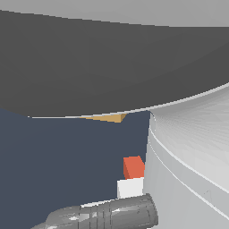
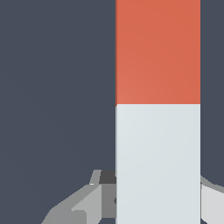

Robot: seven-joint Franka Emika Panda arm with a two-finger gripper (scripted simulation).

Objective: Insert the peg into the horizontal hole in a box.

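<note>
Exterior view: most of the frame is blocked by robot arm body (image 1: pixel 112 67), a broad dark grey mass across the top and a pale grey curved shell down the exterior view's right. Dark blue-grey counter (image 1: pixel 58 156) shows in the gap below.

Box (image 1: pixel 109 117): only a thin tan sliver visible, peeking out under the edge of the dark arm mass, near the middle of the exterior view. Its hole is not visible; nothing can be said of what sits inside it.

Peg (image 2: pixel 157 109): square-section bar, red-orange for one stretch, white for the other, with a sharp straight boundary between the colours. In the wrist view it fills a wide band across the frame, both ends cut off by the frame edges. In the exterior view only a short piece shows, orange block above white block, well apart from the box sliver and lower in the frame.

Jaws (image 2: pixel 157 197): grey fingers (image 2: pixel 81 203) flank the white stretch of the peg on both sides, close against it, so they appear closed onto the white end. Actual pad contact is hidden behind the bar. A dark ribbed grey cylinder (image 1: pixel 107 214) lies just below the white part in the exterior view.
</note>
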